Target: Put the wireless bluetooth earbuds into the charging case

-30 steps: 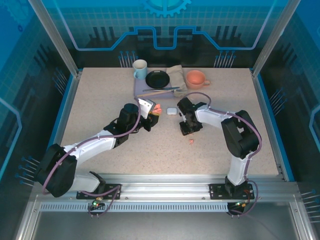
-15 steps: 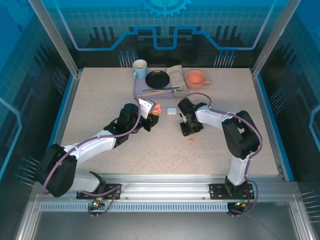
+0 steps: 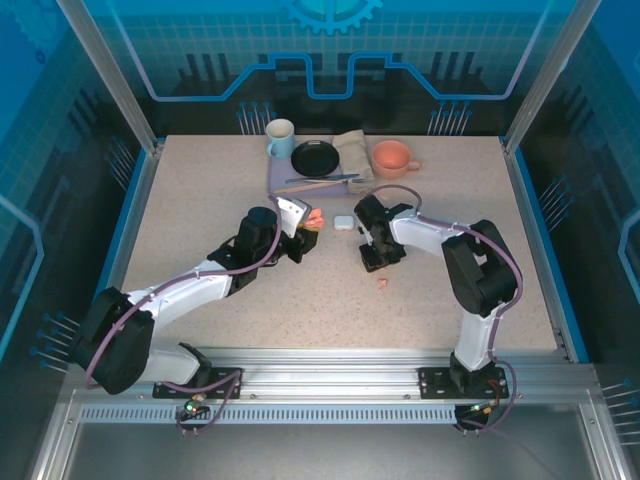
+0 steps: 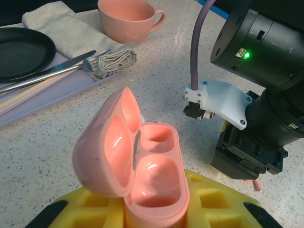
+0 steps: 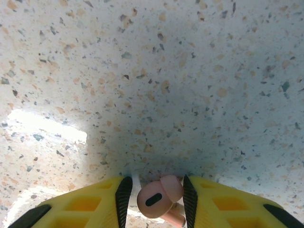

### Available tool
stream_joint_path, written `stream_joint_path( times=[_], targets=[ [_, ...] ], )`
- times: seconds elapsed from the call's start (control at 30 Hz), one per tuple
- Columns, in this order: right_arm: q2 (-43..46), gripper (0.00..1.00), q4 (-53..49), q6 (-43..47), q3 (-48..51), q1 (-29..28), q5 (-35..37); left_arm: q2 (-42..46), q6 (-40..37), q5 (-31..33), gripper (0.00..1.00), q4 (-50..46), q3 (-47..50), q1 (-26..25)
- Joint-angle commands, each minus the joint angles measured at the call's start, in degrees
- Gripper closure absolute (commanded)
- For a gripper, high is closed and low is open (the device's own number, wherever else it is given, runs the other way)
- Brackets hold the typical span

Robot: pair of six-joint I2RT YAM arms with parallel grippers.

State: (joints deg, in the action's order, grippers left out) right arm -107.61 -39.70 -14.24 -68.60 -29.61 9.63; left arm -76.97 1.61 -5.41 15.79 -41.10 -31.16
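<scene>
Speckled table [image 3: 200, 200] inside a blue-walled cell, with dishes parked along the far edge, well apart from the work. Left arm [image 3: 190, 285] reaching toward the middle, left fingers [image 4: 209, 204] pressed together on the base of the pink charging case [image 4: 142, 180]. Lid swung open to the left, both wells apparently empty, facing up toward the right arm [image 3: 440, 240]. Right arm bent down just beside it, right fingers [image 5: 85, 204] low over the table and closing on a salmon-pink earbud [image 5: 157, 197] lying between the pads. Stem direction hard to read at the frame edge. Judged as pickup under way, insertion not yet begun. Main risks from here:

- To be pinched on a rounded, glossy body, so liable to squirt out or rotate during the lift.
- Liable to reach the well with the stem misaligned, then jam on the rim or tip out instead of seating.
- Liable to clip the open lid on approach, given the closeness of the two wrists, and twist the case in its shallow grip.

Also worth watching: white case [image 3: 343, 222] just beyond the right fingers and second pink earbud [image 3: 382, 284] loose on the table near them, both easy to sweep aside. Matching well for this bud: cannot tell.
</scene>
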Motion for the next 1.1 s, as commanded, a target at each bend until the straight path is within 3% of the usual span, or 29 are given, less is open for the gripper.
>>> stream_joint_path(
  times=[0.0,0.33,0.67,0.83,1.07],
  targets=[
    [-2.2,0.64,-3.0,1.9,-1.0,0.0,0.8,-0.5,1.0,-1.3,1.00,1.7,-1.7,0.6],
    [-1.0,0.73,-3.6,1.3,-0.4,-0.1,0.8,-0.5,1.0,-1.8,1.00,1.7,-1.7,0.6],
    [8.0,0.75,-2.2,-3.7,-1.2,0.3,-1.6,-0.2,-0.7,-3.3,1.00,7.0,1.3,0.6],
    [15.4,0.75,0.4,-9.9,-2.2,0.9,-6.4,-0.9,-2.5,-5.9,1.00,16.0,5.7,0.6],
    [30.1,0.73,10.9,-27.4,-0.7,1.6,-12.8,-3.8,-2.4,-8.6,1.00,26.6,7.9,0.6]
  ],
)
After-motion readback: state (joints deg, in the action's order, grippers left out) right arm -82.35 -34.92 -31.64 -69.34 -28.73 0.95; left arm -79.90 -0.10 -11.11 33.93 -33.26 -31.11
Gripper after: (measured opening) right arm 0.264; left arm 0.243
